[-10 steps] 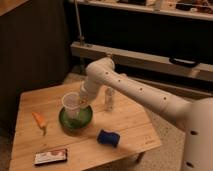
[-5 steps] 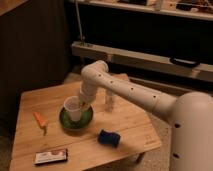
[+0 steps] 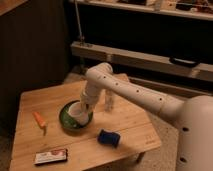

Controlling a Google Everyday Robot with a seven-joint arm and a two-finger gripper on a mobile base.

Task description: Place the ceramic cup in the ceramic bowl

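The cup (image 3: 76, 111) is being held tilted inside the green bowl (image 3: 67, 120) on the wooden worktop (image 3: 125, 120), grasped by the pincer (image 3: 85, 106). A carrot (image 3: 39, 120), blue sponge (image 3: 108, 138), white bottle (image 3: 108, 101) and flat packet (image 3: 50, 157) are lying around it.

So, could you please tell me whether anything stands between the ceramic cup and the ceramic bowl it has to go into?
Nothing visible does. The ceramic cup is already down inside the ceramic bowl, with the end effector right at the cup. The orange item, the blue sponge and the white bottle all lie outside the bowl.
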